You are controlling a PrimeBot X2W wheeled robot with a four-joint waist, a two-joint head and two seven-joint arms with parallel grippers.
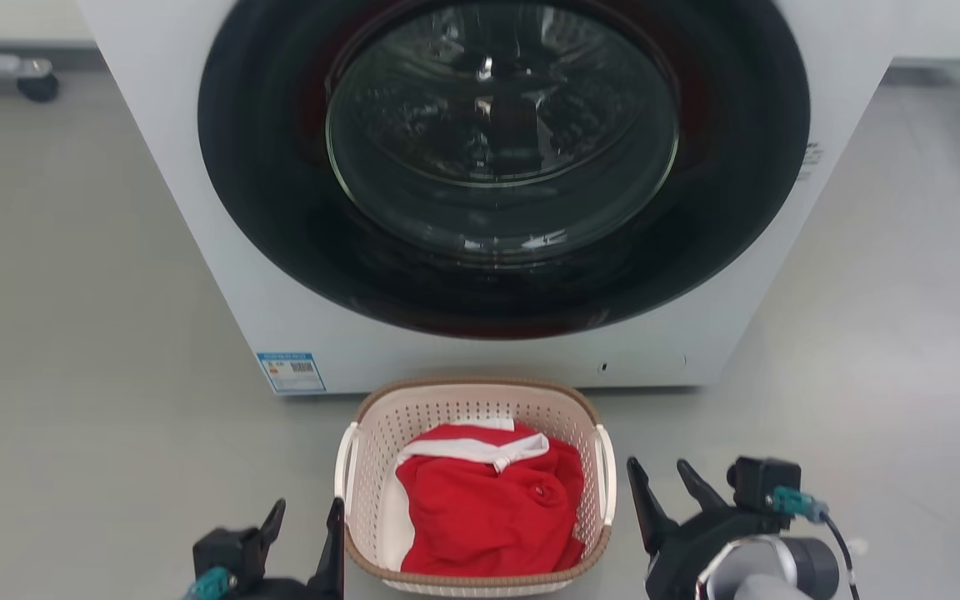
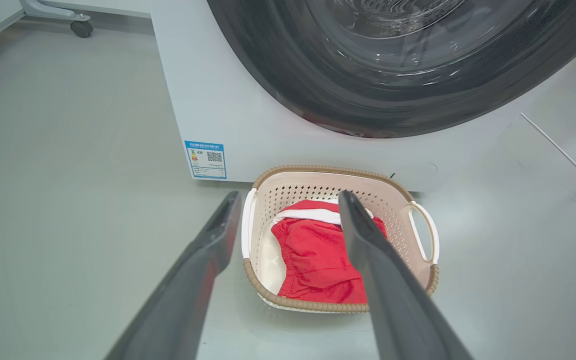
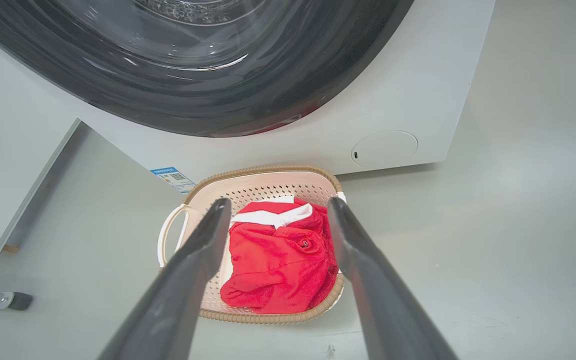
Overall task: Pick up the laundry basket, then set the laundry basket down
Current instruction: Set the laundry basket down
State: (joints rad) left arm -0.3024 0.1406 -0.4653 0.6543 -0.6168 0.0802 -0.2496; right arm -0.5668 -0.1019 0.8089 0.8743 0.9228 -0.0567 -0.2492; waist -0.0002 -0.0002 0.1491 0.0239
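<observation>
The laundry basket stands on the grey floor just in front of the washer, pale pink-beige with a brown woven rim and white side handles; a red garment with white trim lies inside. The basket and the basket also show from each wrist, beyond the fingers. My left gripper is open beside the basket's left handle, holding nothing. On the other side, my right gripper hangs open a little off the right handle, also empty.
A white front-loading washer with a dark round glass door rises right behind the basket. Castor wheels of other furniture stand at the far left and far right. Bare grey floor lies on both sides.
</observation>
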